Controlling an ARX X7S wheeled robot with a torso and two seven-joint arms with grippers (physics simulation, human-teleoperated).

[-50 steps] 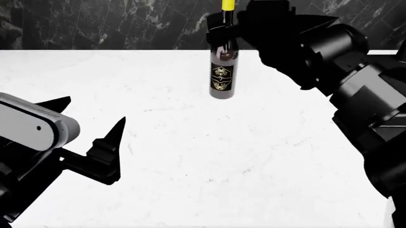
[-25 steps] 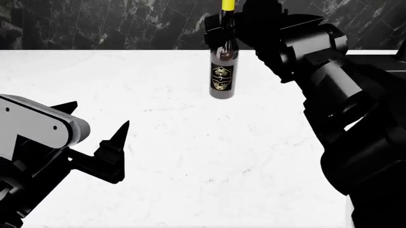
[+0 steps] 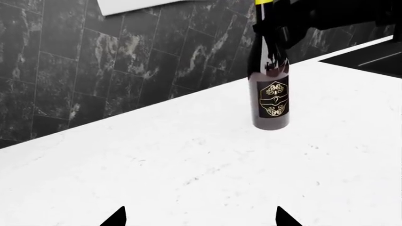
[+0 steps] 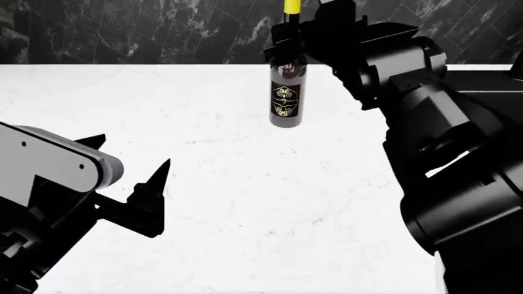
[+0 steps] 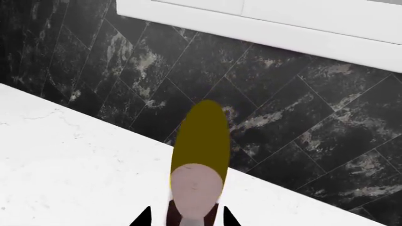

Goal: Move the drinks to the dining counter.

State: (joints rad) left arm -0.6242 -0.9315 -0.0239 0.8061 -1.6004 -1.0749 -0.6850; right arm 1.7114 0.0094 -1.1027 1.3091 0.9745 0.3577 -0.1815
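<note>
Bottle: tall dark wine bottle (image 4: 287,92) with yellow foil top and black-gold label is standing upright on the white faintly veined stone counter (image 4: 245,184), near its back edge, in front of the black marbled tile wall (image 4: 122,30).
Bottle axis: long axis is running vertical, base sitting flat on the stone, foil top pointing straight up; label is facing the head camera.
Right gripper: black right gripper (image 4: 288,38) is sitting at the bottle's neck and shoulder, fingers lying either side of the neck; it looks still open around the neck, and the right wrist view is showing both finger tips clear of the glass just below the foil.
Right arm: bulky black links are reaching in from the right side of the head view toward the bottle.
Left gripper: black left gripper (image 4: 131,174) is hanging over bare stone well apart from the bottle, pointed fingers spread wide, grasping nothing.
Left wrist view: bottle is showing upright ahead of the spread finger tips, with the right gripper covering its neck.
</note>
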